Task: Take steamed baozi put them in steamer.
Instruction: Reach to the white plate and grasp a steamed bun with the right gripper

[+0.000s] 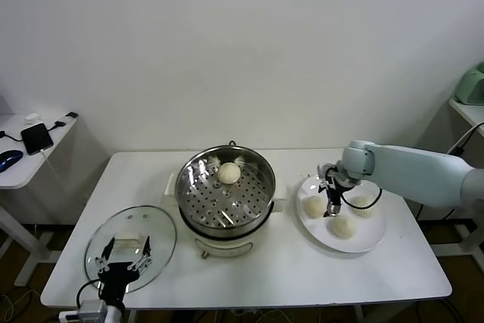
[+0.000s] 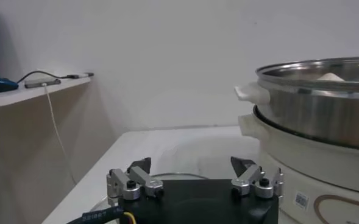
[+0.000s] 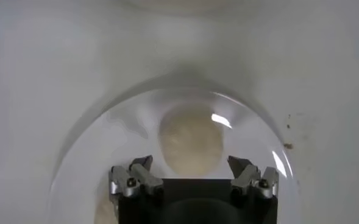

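No text, brand or number can be read. On the steamer's white base (image 2: 316, 176) a small square code label (image 2: 300, 199) and a brown curved marking are seen, and a printed strip on the left gripper's cable (image 2: 103, 213) stays illegible.

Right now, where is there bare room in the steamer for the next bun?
One bun sits at the far edge of the steamer tray; the middle and near side are bare. The plate is crowded: three buns under the open right end effector.

Open right hand (image 3: 191, 165) above baozi (image 3: 190, 139), plate (image 3: 94, 140)
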{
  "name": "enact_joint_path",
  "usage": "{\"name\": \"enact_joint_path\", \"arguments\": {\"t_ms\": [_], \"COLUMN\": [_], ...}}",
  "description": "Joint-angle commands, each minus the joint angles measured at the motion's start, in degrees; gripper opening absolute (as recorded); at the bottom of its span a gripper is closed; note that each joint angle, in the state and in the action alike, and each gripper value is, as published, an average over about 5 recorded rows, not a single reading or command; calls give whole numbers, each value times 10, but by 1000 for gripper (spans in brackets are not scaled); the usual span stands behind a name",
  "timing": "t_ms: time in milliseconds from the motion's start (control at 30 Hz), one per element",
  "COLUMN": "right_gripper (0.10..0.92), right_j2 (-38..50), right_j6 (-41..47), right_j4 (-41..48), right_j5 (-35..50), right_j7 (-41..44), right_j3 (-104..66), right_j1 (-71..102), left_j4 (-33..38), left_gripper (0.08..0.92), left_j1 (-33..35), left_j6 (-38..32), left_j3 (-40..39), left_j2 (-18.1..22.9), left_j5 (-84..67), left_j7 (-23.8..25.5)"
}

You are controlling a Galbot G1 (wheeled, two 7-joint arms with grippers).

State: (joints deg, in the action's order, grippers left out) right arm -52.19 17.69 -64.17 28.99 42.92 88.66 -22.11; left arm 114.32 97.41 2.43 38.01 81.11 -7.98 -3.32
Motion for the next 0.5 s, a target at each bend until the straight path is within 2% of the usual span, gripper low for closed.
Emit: {"name": "enact_joint_path", "arguments": {"t_ms": [33,233,500], "right_gripper": [823,821,717], "right_j2": [-30,-34,-13], "right_j6": [9,7,4], "right_j4": [57,59,27], "right_j5": [-11,-4,7], "right_j7": [-5,6,34], "right_j3": [-49,-49,-27], "right_j1": [55,49,8], "left_j4": [-2,2,10], "left_gripper": [823,823,823], "left_j1": [0,1,6], "left_j6": [0,2,3], "left_j3": [1,0,-3], "left_j2": [-2,-1,2], "left_j5": [-1,-1,-1], "left_j7": [0,0,0]}}
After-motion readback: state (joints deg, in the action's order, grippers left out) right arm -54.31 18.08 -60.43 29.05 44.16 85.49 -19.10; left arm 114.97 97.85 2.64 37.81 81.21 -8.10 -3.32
